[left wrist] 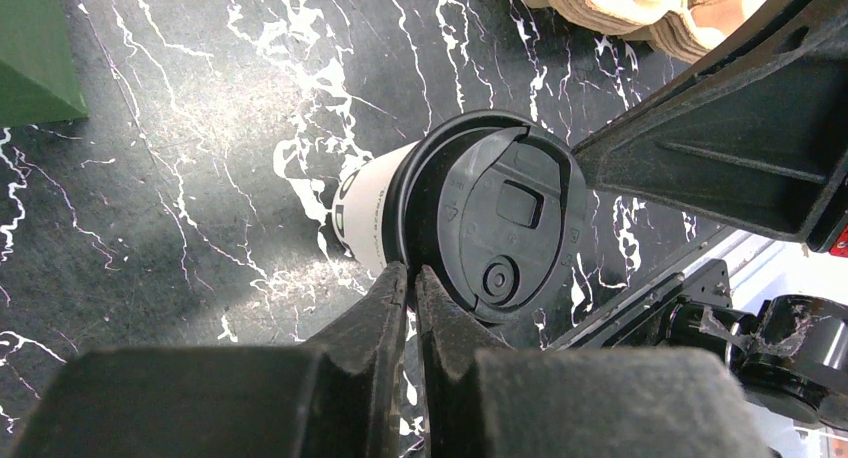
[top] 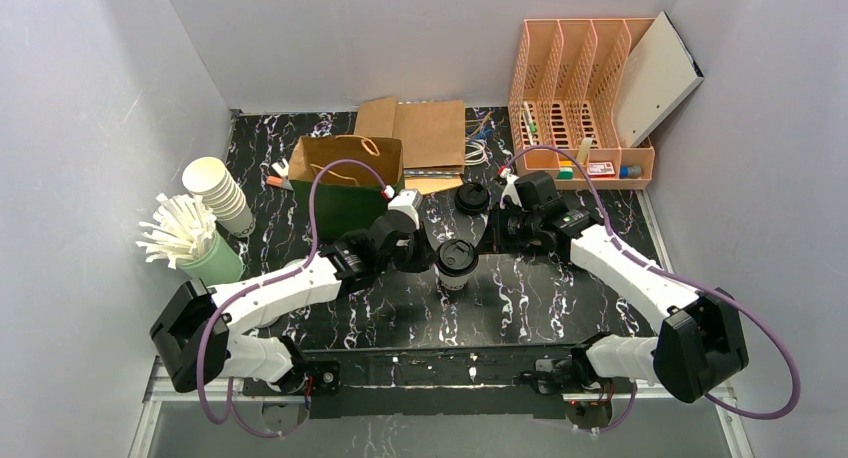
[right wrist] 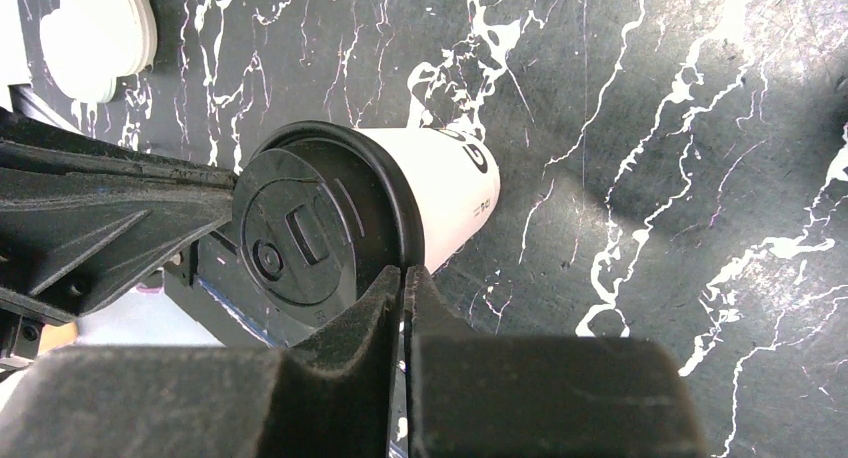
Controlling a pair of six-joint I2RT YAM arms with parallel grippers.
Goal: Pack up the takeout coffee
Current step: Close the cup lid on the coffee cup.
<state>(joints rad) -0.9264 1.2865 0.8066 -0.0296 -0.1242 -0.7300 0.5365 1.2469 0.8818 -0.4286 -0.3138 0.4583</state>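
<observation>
From the top external camera we look down from above and behind the near edge of the marble table point(top: 560, 298), far enough back to take in all of it up to the back wall point(top: 400, 38). Our wrist cameras sit close and look steeply down past the left gripper point(left wrist: 405, 278) and the right gripper point(right wrist: 403, 276), from opposite sides. All three views share the lidded coffee cup point(top: 456, 262) mid-table.
</observation>
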